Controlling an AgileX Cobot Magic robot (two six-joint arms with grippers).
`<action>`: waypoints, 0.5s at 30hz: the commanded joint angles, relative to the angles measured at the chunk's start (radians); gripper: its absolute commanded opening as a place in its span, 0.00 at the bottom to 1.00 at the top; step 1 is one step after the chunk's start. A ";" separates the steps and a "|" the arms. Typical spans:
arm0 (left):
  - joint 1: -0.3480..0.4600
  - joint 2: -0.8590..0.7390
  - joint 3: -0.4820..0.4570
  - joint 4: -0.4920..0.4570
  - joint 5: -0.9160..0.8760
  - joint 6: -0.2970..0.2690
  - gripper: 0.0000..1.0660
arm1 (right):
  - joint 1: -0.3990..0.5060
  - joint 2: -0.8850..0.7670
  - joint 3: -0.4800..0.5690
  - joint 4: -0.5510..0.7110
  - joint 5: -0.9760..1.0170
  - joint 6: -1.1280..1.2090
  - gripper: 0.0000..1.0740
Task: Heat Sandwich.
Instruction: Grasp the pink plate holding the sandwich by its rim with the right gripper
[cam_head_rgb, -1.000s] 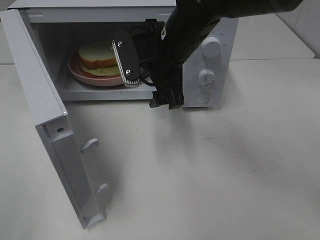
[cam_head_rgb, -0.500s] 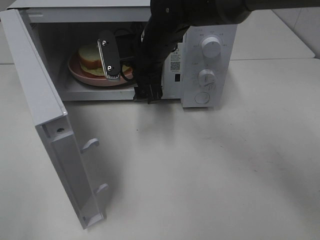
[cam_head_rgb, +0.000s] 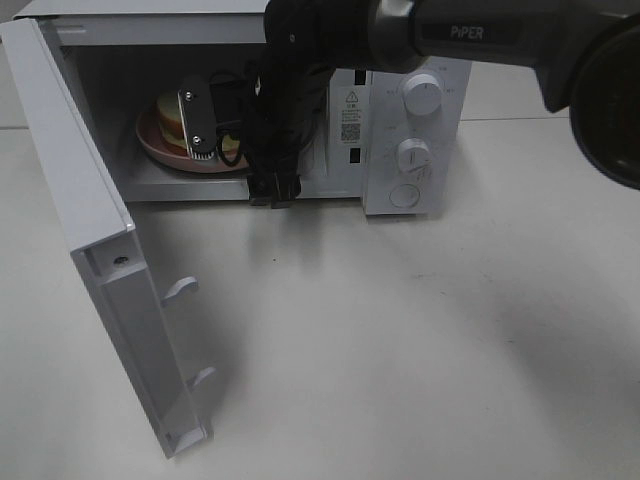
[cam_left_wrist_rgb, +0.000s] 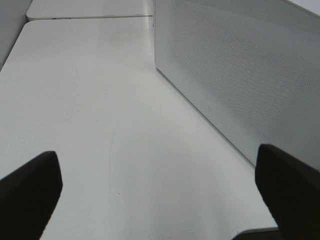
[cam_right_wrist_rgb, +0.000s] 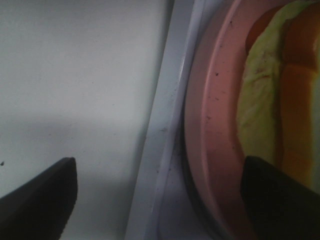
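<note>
Right gripper (cam_head_rgb: 205, 125), jaws spread and empty, is hovering at the upper-left microwave (cam_head_rgb: 415, 150) mouth, risking nudging the pink plate (cam_head_rgb: 160, 150) and toppling the sandwich (cam_head_rgb: 168, 112).

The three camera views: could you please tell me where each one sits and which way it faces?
Exterior high: mounted above, looking down at the open microwave on the table; right arm reaches inside.
Left wrist: on the left arm, facing the microwave's perforated side wall; wide jaws at the edges.
Right wrist: at the microwave's sill, facing the plate and sandwich; jaws apart.
Shared: exterior and right wrist both show plate and sandwich.
</note>
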 joint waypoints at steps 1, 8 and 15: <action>0.005 -0.020 0.005 -0.005 -0.012 -0.006 0.97 | 0.012 0.036 -0.086 -0.008 0.038 0.043 0.78; 0.005 -0.020 0.005 -0.005 -0.012 -0.006 0.97 | 0.012 0.084 -0.196 -0.049 0.064 0.081 0.78; 0.005 -0.020 0.005 -0.004 -0.012 -0.006 0.97 | 0.012 0.118 -0.221 -0.052 0.064 0.080 0.77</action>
